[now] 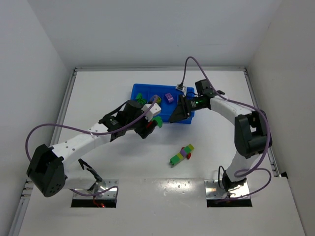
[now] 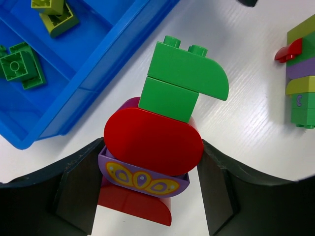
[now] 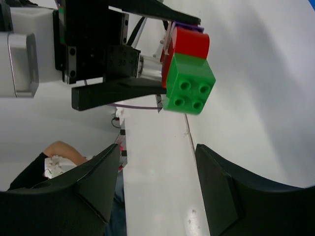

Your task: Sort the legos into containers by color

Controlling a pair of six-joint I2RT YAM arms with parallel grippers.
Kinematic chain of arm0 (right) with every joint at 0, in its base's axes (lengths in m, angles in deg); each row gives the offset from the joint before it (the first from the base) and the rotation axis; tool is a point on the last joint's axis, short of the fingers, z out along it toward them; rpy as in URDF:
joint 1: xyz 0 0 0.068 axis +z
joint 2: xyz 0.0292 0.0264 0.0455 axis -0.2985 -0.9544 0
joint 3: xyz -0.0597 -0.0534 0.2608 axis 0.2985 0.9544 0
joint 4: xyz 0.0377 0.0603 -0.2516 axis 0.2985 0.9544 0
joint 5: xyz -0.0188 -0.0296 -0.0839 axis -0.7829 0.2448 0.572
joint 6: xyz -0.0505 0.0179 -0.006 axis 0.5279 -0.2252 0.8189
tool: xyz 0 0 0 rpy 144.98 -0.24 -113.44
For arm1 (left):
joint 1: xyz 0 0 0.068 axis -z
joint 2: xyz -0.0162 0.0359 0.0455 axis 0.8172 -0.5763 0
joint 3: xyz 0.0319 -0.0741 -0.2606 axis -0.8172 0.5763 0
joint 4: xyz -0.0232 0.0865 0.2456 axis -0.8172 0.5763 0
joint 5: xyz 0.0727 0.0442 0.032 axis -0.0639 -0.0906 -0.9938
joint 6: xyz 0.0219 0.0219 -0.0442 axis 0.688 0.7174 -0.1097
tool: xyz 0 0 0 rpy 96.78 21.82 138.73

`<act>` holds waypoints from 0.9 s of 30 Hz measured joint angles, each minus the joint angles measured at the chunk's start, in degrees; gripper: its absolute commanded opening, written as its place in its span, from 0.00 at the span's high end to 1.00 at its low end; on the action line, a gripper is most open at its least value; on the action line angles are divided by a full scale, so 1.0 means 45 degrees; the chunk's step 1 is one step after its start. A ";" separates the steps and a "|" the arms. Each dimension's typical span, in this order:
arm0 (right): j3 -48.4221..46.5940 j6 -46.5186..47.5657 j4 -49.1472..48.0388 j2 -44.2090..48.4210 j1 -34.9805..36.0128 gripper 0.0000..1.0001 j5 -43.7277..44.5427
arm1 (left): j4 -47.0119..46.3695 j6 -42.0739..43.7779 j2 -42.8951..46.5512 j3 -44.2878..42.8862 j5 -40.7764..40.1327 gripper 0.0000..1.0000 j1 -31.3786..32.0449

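My left gripper (image 1: 149,125) (image 2: 151,147) is shut on a short lego stack (image 2: 157,142): green bricks (image 2: 184,73) on top, then a red rounded piece, a purple patterned piece and a red base. It holds the stack just in front of the blue tray (image 1: 134,93) (image 2: 88,64). My right gripper (image 1: 178,114) (image 3: 157,147) hangs over the tray's front right corner, open, with nothing between its fingers. It faces the held stack end-on, so the green studs (image 3: 189,88) show in the right wrist view. A second multicolour stack (image 1: 182,155) (image 2: 302,83) lies on the table.
In the tray, green bricks (image 2: 19,66) lie in one compartment and yellow-green ones (image 2: 54,14) in the one beside it. A purple brick (image 1: 169,98) lies further right. White walls enclose the table on three sides.
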 measured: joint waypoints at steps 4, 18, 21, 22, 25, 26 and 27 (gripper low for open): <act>-0.0665 0.0010 0.0151 -0.0491 0.0321 0.36 -0.0029 | 0.0000 -0.0073 0.0015 0.0000 0.0189 1.00 0.0000; -0.1530 0.0151 0.0563 -0.1511 0.1049 0.34 0.0636 | 0.0000 -0.0277 0.0019 -0.0005 0.0685 1.00 0.0000; -0.1792 0.0155 0.0549 -0.1685 0.1219 0.34 0.0656 | 0.0000 -0.0282 0.0019 -0.0005 0.0763 1.00 0.0000; -0.1826 0.0155 0.0554 -0.1724 0.1268 0.34 0.0661 | 0.0000 -0.0282 0.0019 -0.0010 0.0777 1.00 0.0000; -0.1928 0.0165 0.0559 -0.1860 0.1423 0.37 0.0665 | 0.0000 -0.0316 0.0019 -0.0010 0.0816 1.00 0.0000; -0.1943 0.0165 0.0559 -0.1894 0.1443 0.40 0.0665 | 0.0000 -0.0330 0.0019 -0.0010 0.0835 1.00 0.0000; -0.1977 0.0185 0.0573 -0.1943 0.1486 0.52 0.0665 | 0.0000 -0.0330 0.0019 -0.0010 0.0845 1.00 0.0000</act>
